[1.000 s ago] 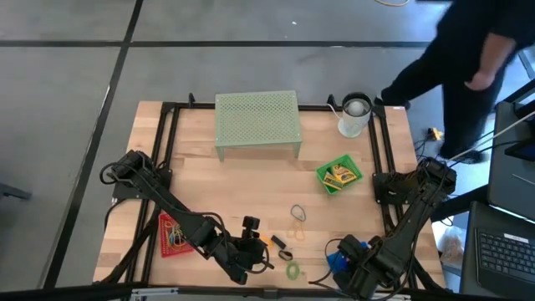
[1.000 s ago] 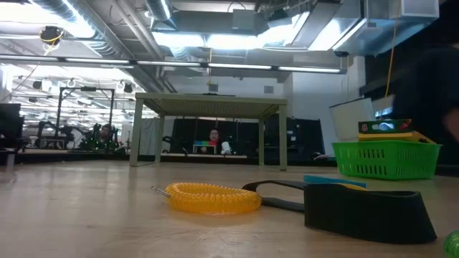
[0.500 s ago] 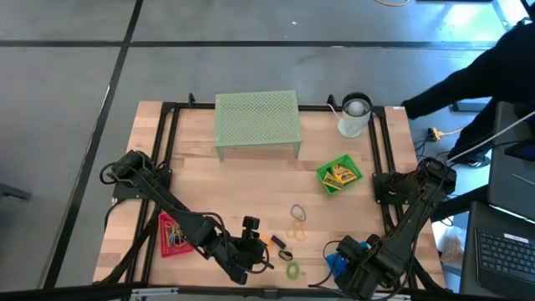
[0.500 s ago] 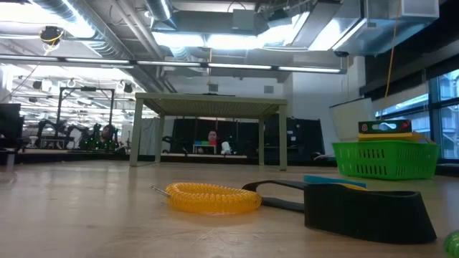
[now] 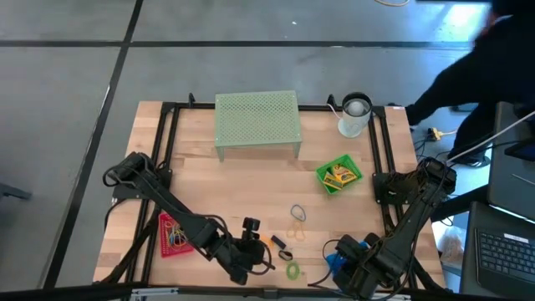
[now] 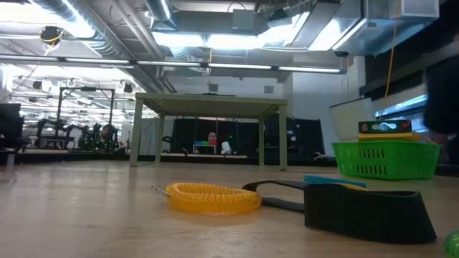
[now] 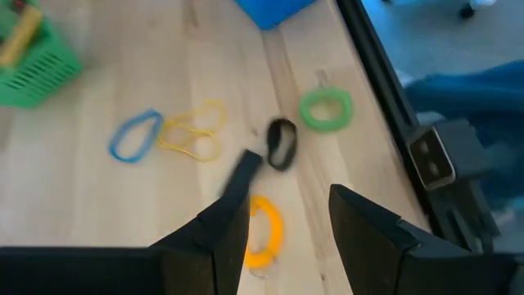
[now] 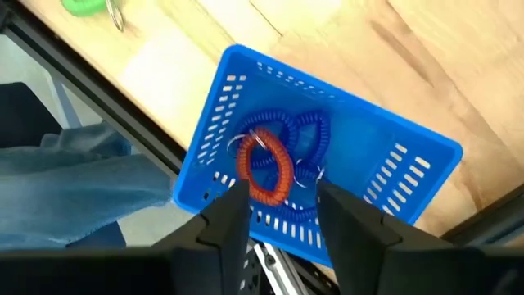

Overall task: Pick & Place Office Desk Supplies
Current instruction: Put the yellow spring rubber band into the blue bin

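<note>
1. Left pincer (image 7: pixel 282 233) hovers low over the front edge of the bench (image 5: pixel 251 180), near the middle; fingers spread, nothing between them.
2. Directly ahead of the left pincer: orange coil ring (image 7: pixel 262 233) flat on the bench, with a black clip (image 7: pixel 240 176) just beside it and a black ring (image 7: pixel 282 144) a little further along.
3. Green ring (image 7: pixel 326 109) lies near the front edge of the bench, close to the dark frame rail (image 7: pixel 385 90).
4. Blue band (image 7: pixel 135 135) and yellow bands (image 7: pixel 192 133) lie side by side toward the bench centre, apart from the orange ring.
5. Right pincer (image 8: pixel 282 209) sits over the blue tray (image 8: pixel 385 164) at the front right corner of the bench; fingers spread, holding nothing.
6. Inside the blue tray: red coil ring (image 8: pixel 264 168) lying on top of blue coil rings (image 8: pixel 307 131).
7. Red tray (image 5: pixel 172 235) near the front left corner holds a tangle of coloured rubber bands.
8. Green tray (image 5: pixel 338 176) toward the right side holds yellow boxes (image 5: pixel 341 174).
9. Pale green mesh riser (image 5: pixel 257 117) stands at the back edge, centre; a cup (image 5: pixel 354 115) stands at the back right corner.
10. Low view: the orange coil ring (image 6: pixel 213 197) rests on the bench, the black clip (image 6: pixel 369 213) to its right.
</note>
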You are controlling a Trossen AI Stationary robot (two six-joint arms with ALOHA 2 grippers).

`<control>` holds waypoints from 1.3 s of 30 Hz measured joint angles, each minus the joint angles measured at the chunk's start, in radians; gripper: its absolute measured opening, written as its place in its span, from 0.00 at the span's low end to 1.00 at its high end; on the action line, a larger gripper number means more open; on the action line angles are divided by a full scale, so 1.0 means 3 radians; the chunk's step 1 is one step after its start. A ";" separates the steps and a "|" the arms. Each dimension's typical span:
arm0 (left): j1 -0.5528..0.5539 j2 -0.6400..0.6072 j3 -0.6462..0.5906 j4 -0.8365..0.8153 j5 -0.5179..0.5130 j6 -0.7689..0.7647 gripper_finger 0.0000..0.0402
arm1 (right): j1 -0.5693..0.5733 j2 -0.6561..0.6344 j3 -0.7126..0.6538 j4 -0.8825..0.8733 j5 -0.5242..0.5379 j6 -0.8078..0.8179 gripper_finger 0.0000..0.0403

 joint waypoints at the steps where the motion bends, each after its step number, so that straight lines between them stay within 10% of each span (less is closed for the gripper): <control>1: 0.0000 0.0029 0.0000 -0.0024 0.0059 0.0000 0.41 | 0.0000 0.0000 0.0000 0.0005 0.0032 0.0002 0.36; 20: 0.0445 0.0739 -0.0003 -0.0028 0.1071 0.0532 0.46 | -0.0017 0.0000 0.0000 0.0020 0.0449 -0.0014 0.36; 39: 0.0570 0.0974 0.0013 -0.0178 0.1078 0.0852 0.26 | -0.0018 0.0001 0.0000 0.0033 0.0844 -0.0214 0.36</control>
